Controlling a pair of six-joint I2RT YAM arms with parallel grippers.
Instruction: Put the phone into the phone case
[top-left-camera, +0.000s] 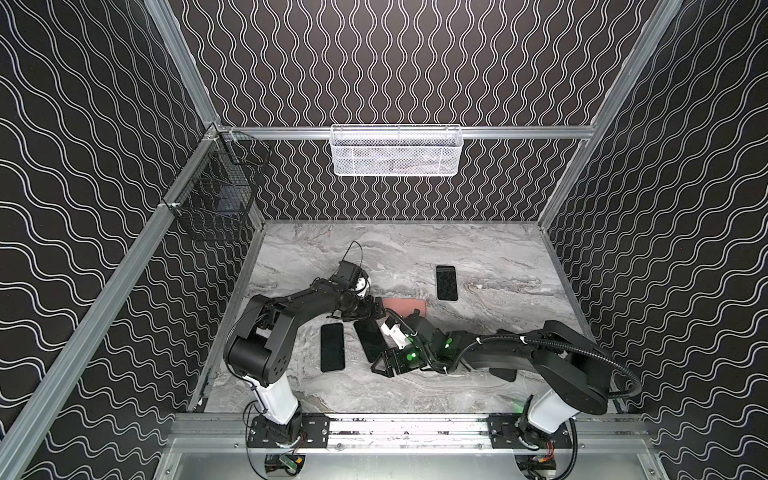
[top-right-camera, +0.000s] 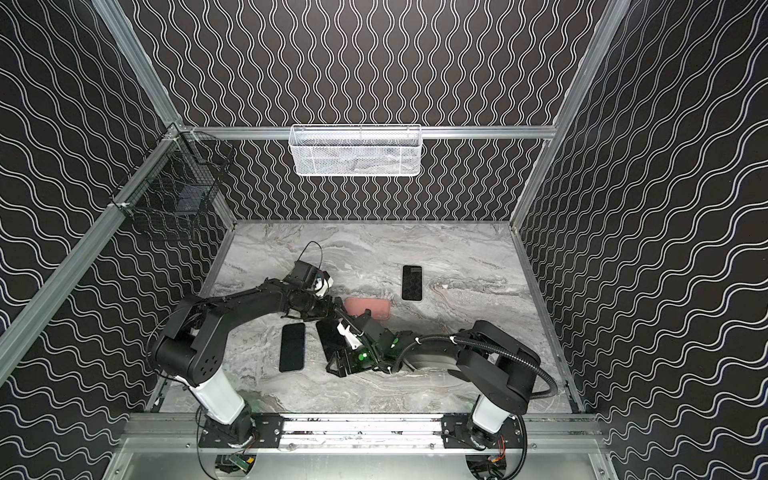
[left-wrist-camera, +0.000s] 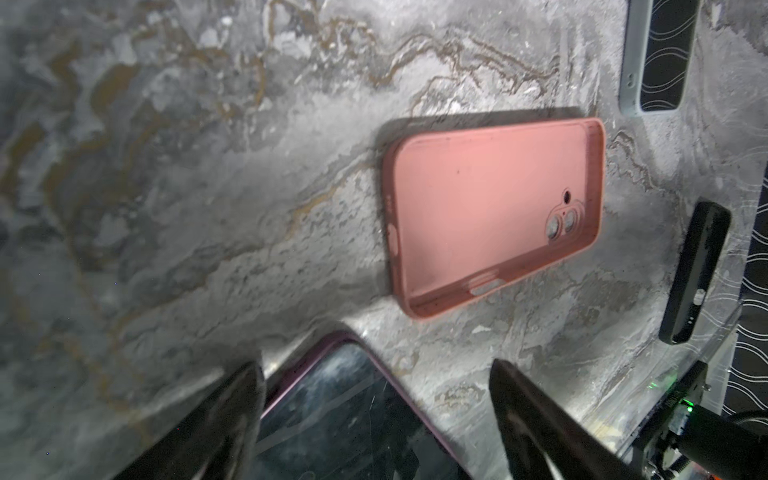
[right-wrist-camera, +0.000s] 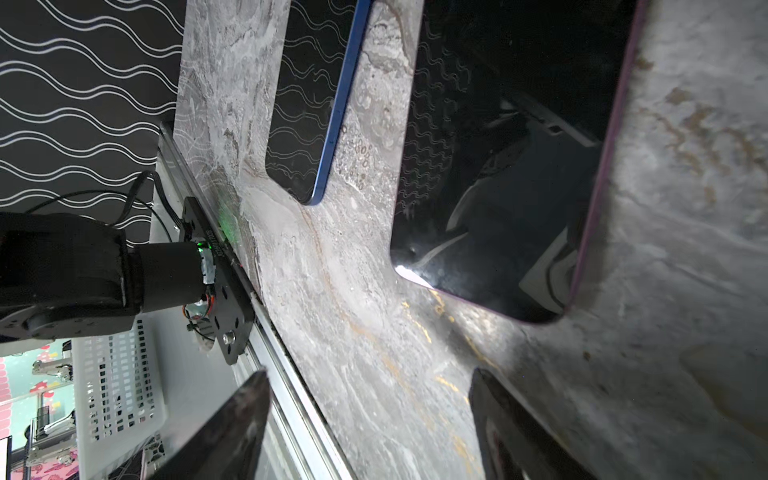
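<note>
lettering on the black mount plate is too blurred to read; the pink phone case lies open side up about mid-bench, its camera cutout and side slots showing; the purple-edged phone lies screen up, dark and glossy, askew just frontward of the case, apart from it; a blue-edged phone lies beside it toward the left edge; the left gripper has its fingers spread astride the purple-edged phone's far end; the right gripper has its fingers spread over bare bench off its near end

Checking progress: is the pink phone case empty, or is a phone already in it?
Empty. The pink phone case lies open side up; the left wrist view shows its bare inner floor and camera cutouts.
</note>
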